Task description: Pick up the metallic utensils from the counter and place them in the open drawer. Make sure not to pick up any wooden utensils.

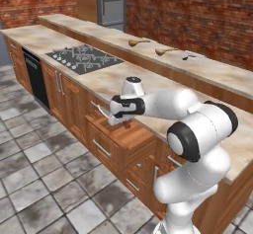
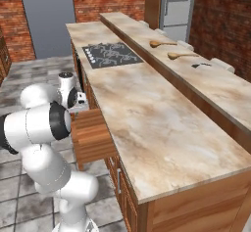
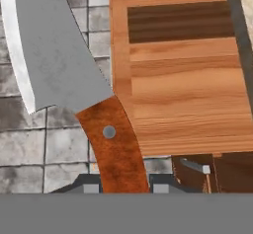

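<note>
My gripper [image 3: 126,184] is shut on the reddish-brown handle of the knife [image 3: 59,55]. Its silver blade points away from the hand and hangs over the floor tiles, just beside the open drawer [image 3: 188,95]. From the left base view the gripper [image 1: 118,118] hovers at the drawer's [image 1: 129,138] front end, below the counter [image 1: 108,80] edge. From the right base view the hand [image 2: 81,101] sits just above the pulled-out drawer [image 2: 90,133]. A small dark utensil [image 1: 188,57] [image 2: 201,65] lies on the raised back ledge. Two wooden spoons [image 1: 138,42] [image 1: 165,51] lie further along that ledge.
A black cooktop [image 1: 84,58] [image 2: 112,54] is set into the counter left of the drawer. Cabinet doors and a black appliance front [image 1: 34,77] line the base below. A steel fridge [image 1: 111,3] stands at the far end. Grey tiled floor [image 1: 44,169] lies in front.
</note>
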